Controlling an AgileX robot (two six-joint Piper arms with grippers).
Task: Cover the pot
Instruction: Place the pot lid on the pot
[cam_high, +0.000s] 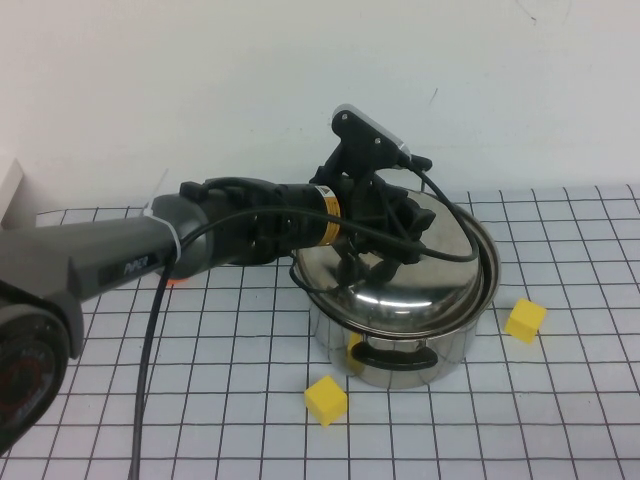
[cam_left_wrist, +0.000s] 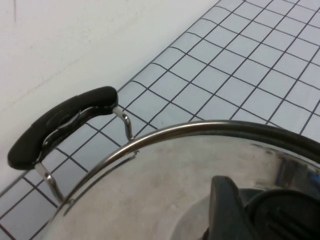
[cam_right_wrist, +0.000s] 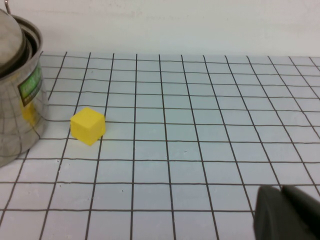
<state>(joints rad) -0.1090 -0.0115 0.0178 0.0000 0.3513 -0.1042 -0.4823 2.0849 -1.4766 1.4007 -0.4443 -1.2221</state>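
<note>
Pot (cam_high: 400, 340) sits on the gridded table (cam_high: 560, 420), right of centre in the high view. One black side handle (cam_high: 395, 356) faces the camera; the far one (cam_left_wrist: 60, 125) shows behind the gripper and in the left wrist view, near the wall.

Lid (cam_high: 400, 275) lies on the pot but tilted: near edge low, far-right edge inside the rim, so a gap shows on the right. Not seated flat.

Left arm reaches from the left over the lid. Left gripper (cam_high: 365, 245) is down at the lid's centre, about where the knob would be. Knob itself hidden by the fingers and cable in the high view. The jaws are pinching it; the left wrist view gives a dark finger tip (cam_left_wrist: 227, 210) cut off at the frame edge against the steel.

Right gripper (cam_right_wrist: 287, 212): only a dark corner of it in its own wrist view, well above the table, well apart from the pot. Its jaws are shut on nothing. Not seen in the high view.

Two yellow blocks: one (cam_high: 326, 400) in front of the pot, one (cam_high: 525, 320) to its right, both apart from it.
</note>
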